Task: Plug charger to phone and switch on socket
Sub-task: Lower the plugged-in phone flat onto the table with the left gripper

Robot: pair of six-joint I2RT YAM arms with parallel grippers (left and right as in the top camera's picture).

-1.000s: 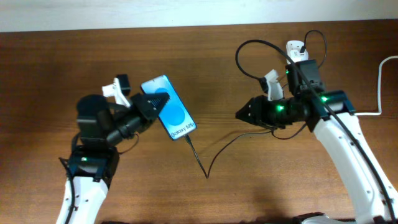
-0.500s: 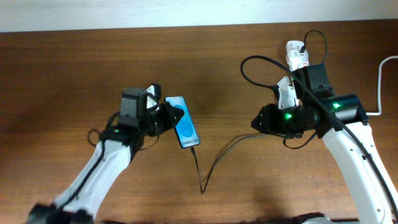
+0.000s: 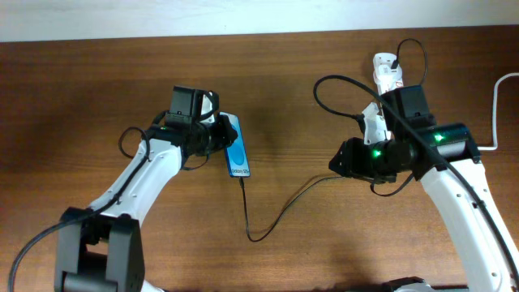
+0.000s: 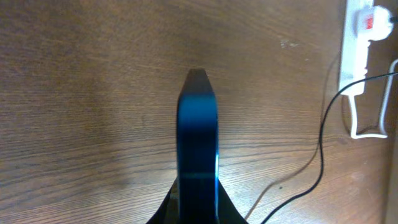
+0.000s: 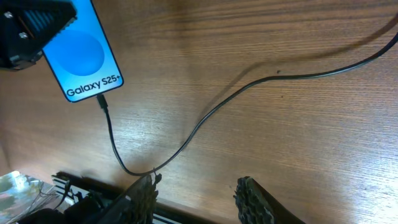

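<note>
Socket (image 3: pixel 386 70) partly behind right arm (image 3: pixel 450 191), switch position unreadable; left wrist: phone (image 4: pixel 198 137) edge-on, screen hidden.

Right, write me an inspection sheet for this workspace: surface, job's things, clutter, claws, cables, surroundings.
Surface: brown wood-grain table.
Job's things: phone is lit and held tilted on its edge. The charger is plugged into its bottom end. The socket lies at the far right; whether its switch is on or off cannot be told.
Clutter: nothing seen.
Claws: left claw is shut on the phone. Right claw is open and empty, over the table.
Cables: the charger lies slack in a loop from the phone toward the socket. A thick white cord is at the right edge.
Surroundings: a pale strip lies beyond the table's far edge.
</note>
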